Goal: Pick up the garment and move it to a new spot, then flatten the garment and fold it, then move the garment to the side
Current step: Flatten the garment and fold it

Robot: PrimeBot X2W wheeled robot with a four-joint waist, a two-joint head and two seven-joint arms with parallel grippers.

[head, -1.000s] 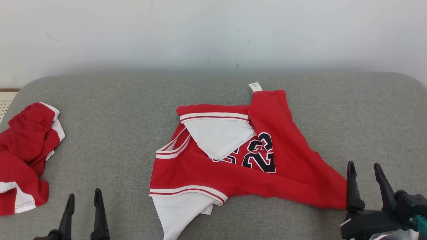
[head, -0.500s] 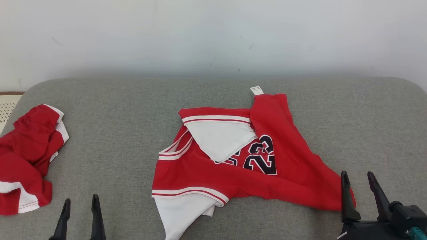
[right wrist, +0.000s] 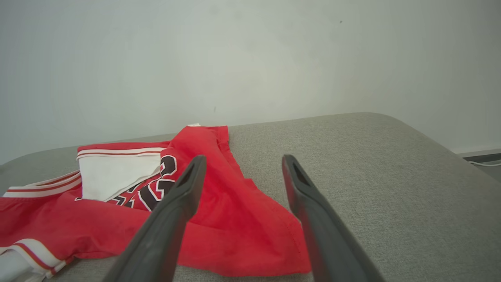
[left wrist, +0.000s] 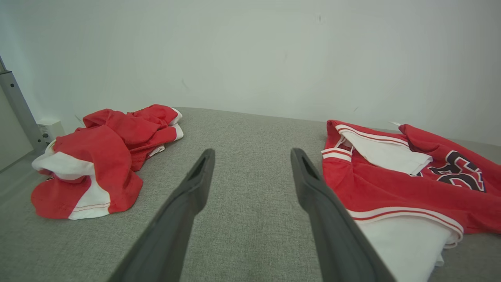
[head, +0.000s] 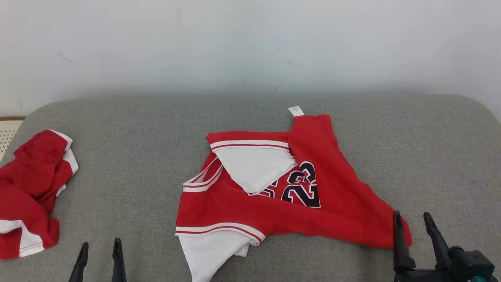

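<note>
The garment [head: 332,188], a red jersey with black numerals, lies crumpled in the middle of the grey padded surface [head: 141,156], a white panel folded over its chest and a small white label [head: 296,111] at its far edge. It also shows in the left wrist view as the garment [left wrist: 391,188] and in the right wrist view as the garment [right wrist: 235,219]. My right gripper [head: 411,219] stands open at the jersey's near right corner, empty. At the lower left, my left gripper [head: 100,247] is open over bare surface, apart from the jersey.
A smaller red garment with white panels [head: 31,192] lies bunched at the surface's left end, also seen in the left wrist view as the smaller garment [left wrist: 105,156]. A pale wall [head: 250,43] stands behind. The surface's rounded far right corner lies well beyond the right gripper.
Both grippers have drawn back toward the bottom of the head view, staying open. The head camera shifted slightly, so the scene sits lower. The jersey lies unmoved.
</note>
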